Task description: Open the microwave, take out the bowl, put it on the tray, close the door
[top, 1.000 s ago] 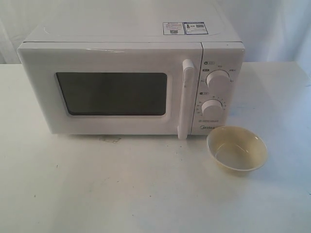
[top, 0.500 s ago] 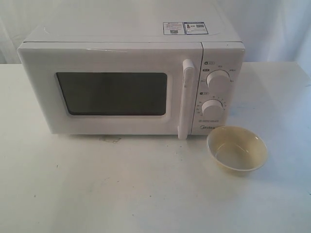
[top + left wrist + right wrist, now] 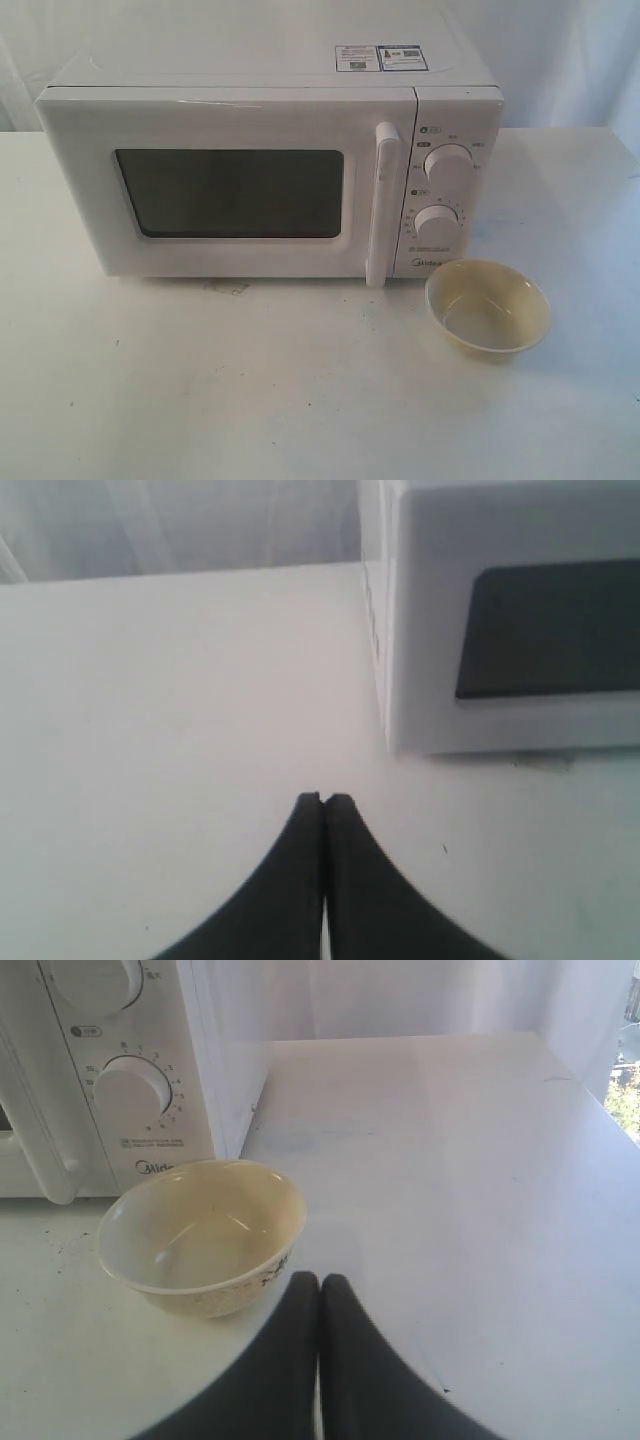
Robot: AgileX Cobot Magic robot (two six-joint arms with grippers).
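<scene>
The bowl (image 3: pixel 487 305) sits on the white table (image 3: pixel 250 400) just in front of the microwave (image 3: pixel 250 72), unmoved since a second ago; the door (image 3: pixel 230 125) is shut as before. The left gripper (image 3: pixel 323 800) and right gripper (image 3: pixel 319 1279) are both pressed together and empty, the right one near the bowl.

White table (image 3: pixel 250 400), pale backdrop (image 3: pixel 560 60) behind
</scene>
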